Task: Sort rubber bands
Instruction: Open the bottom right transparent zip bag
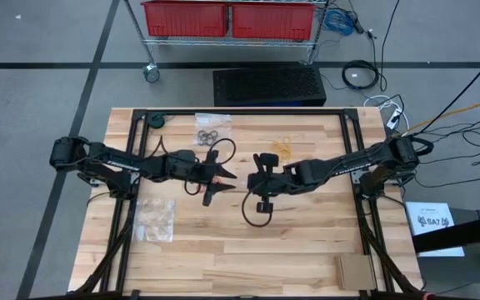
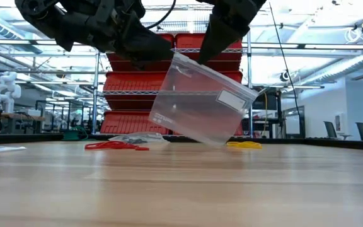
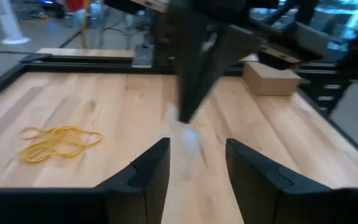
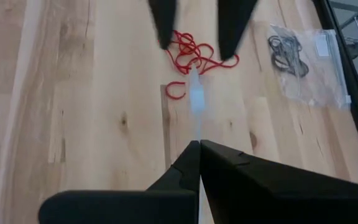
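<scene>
A clear flat plastic bag (image 2: pixel 197 104) with a white label hangs tilted above the table's middle, with my right gripper (image 4: pixel 197 148) shut on it. My left gripper (image 3: pixel 194 163) is open right in front of it, one finger on either side of the bag's thin edge (image 4: pixel 195 93), and I see no touch. Red rubber bands (image 4: pixel 197 50) lie on the table below the two grippers. Yellow ones (image 1: pixel 282 146) lie farther back. Black ones sit in a second clear bag (image 4: pixel 303 56) at the far edge. My right gripper pinches the bag's upper edge (image 2: pixel 194 62) near a top corner between its two shut fingers, which slant down from the table's right. The bag hangs below them, tilted. Its lowest corner (image 2: pixel 216 142) is close to the table, and whether it touches I cannot tell.
A third clear bag (image 1: pixel 155 218) lies flat at the near left. A small cardboard box (image 1: pixel 355 271) sits at the near right corner. A black frame (image 1: pixel 352 125) borders the wooden table top.
</scene>
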{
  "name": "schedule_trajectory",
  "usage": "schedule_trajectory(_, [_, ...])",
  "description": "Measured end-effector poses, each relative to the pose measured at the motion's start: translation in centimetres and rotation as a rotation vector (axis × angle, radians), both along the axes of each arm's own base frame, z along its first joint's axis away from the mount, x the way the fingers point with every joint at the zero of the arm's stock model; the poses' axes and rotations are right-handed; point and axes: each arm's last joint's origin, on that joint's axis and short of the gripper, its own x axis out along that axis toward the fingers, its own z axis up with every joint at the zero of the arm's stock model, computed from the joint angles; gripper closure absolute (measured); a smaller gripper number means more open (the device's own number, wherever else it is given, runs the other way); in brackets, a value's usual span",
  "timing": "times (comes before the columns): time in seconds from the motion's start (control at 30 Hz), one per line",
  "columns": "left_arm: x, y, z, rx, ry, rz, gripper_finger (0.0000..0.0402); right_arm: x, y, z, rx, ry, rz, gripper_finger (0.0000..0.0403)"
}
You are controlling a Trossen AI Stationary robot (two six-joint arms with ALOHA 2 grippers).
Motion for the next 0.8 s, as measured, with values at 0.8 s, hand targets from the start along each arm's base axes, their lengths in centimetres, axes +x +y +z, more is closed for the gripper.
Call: schedule_trajectory(0.8, [0.00,-0.61,-0.16,0.015,0.016,0.011,0.0242,0.22,-0.04,0.24,-0.025,-0.031,-0.011,0.0403])
